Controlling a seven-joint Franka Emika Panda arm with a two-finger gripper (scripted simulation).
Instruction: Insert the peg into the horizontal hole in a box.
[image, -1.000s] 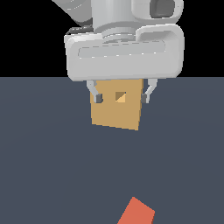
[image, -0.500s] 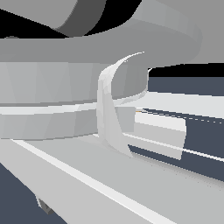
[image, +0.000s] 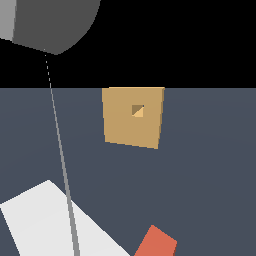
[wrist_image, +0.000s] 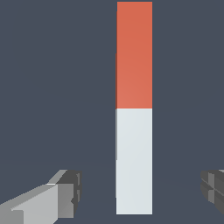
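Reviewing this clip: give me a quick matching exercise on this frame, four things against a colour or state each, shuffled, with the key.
Things:
1. the box
2. the hole
3. the peg
4. the gripper

Descriptions:
A. half white, half orange-red, lying on the dark floor
B. open, one of the fingers on each side of the white half, not touching it
C. tan, with a flat square face
D. small square opening, nothing in it

Pairs: 1-C, 2-D, 3-A, 4-B
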